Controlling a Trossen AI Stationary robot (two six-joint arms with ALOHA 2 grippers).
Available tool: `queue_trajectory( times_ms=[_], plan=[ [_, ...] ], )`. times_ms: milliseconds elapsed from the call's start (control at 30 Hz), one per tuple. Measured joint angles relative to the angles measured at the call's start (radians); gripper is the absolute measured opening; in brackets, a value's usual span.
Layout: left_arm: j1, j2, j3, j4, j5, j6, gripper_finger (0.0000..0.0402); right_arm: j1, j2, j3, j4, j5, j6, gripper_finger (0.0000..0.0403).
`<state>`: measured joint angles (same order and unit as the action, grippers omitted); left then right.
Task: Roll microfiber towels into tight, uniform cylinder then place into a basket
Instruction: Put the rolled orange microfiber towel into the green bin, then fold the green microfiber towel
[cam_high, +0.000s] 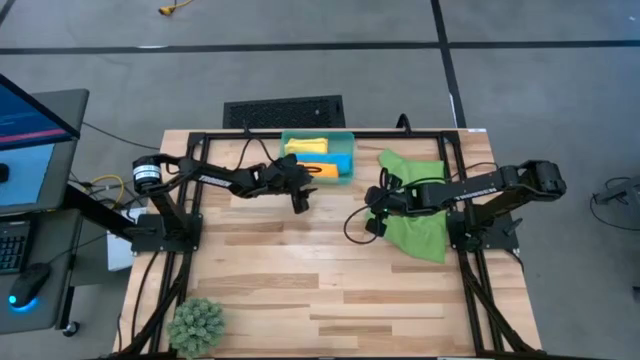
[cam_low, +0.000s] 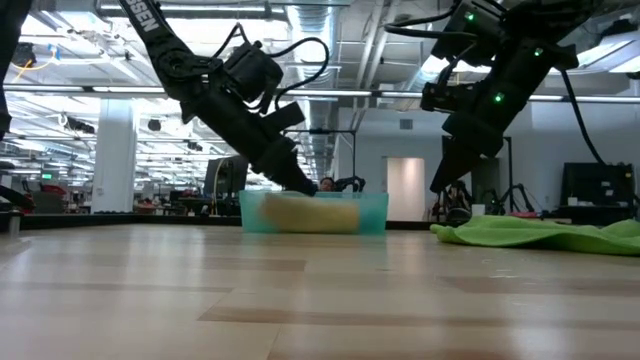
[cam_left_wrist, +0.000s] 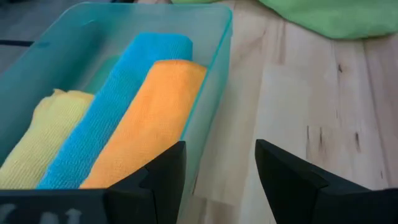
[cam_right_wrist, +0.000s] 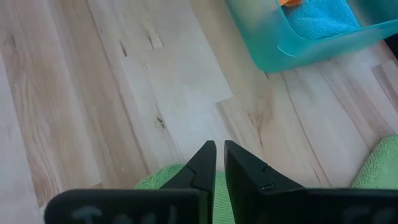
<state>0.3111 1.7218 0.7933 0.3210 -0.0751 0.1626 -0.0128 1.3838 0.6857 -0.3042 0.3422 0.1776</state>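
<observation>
Spiky green plant ball is being seen nearest, alone at the near left corner of the table, with bare planks stretching beyond it.

Farther in, toward the right side, the green towel is lying unrolled and rumpled on the wood. The right gripper is being held just above the towel's left edge, its fingers drawn nearly together with green cloth seen between them. The left gripper is being held half open and empty just in front of the basket, near its middle.

Rolling the green towel is judged to be the step in hand. It would be done well if the cloth were first being flattened and squared, then rolled from one straight edge with even pressure from both grippers, so that no end is being left looser than the other. The finished roll should be matched in length and thickness to those already stored.

At the far edge, the basket is holding three rolls side by side: the yellow towel, the blue towel and the orange towel. Beyond the table a black grate is lying on the floor.

Counted: four towels, three rolled and one loose; one basket; two grippers; one plant ball; one grate.
</observation>
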Motion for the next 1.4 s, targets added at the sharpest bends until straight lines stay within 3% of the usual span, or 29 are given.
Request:
queue_trajectory(
  times_ms=[433, 600, 767, 933, 1133, 1233, 1400],
  plan=[
    [-0.01, -0.004, 0.0, 0.066, -0.041, -0.049, 0.0185, 0.015, 0.0, 0.0, 0.003, 0.0, -0.002, 0.0054],
    [-0.067, -0.087, -0.001, 0.053, -0.043, -0.016, 0.0185, 0.087, -0.003, 0.0, -0.018, -0.001, 0.008, 0.0054],
    [-0.128, -0.204, 0.0, 0.002, -0.042, -0.012, 0.0185, 0.185, -0.01, 0.002, -0.092, -0.001, 0.14, 0.0054],
    [-0.184, -0.238, 0.0, -0.007, 0.039, 0.032, 0.0185, 0.276, -0.019, 0.002, -0.247, 0.002, 0.321, 0.0054],
    [-0.232, -0.188, 0.0, 0.062, 0.121, 0.128, 0.0185, 0.351, -0.048, 0.001, -0.375, 0.104, 0.514, 0.0054],
    [-0.236, -0.129, 0.004, 0.163, 0.164, 0.181, 0.0185, 0.39, -0.063, 0.001, -0.375, 0.108, 0.58, 0.0054],
    [-0.236, 0.008, 0.083, 0.184, 0.23, 0.266, 0.0185, 0.476, -0.061, 0.001, -0.381, 0.109, 0.701, 0.0054]
  ],
)
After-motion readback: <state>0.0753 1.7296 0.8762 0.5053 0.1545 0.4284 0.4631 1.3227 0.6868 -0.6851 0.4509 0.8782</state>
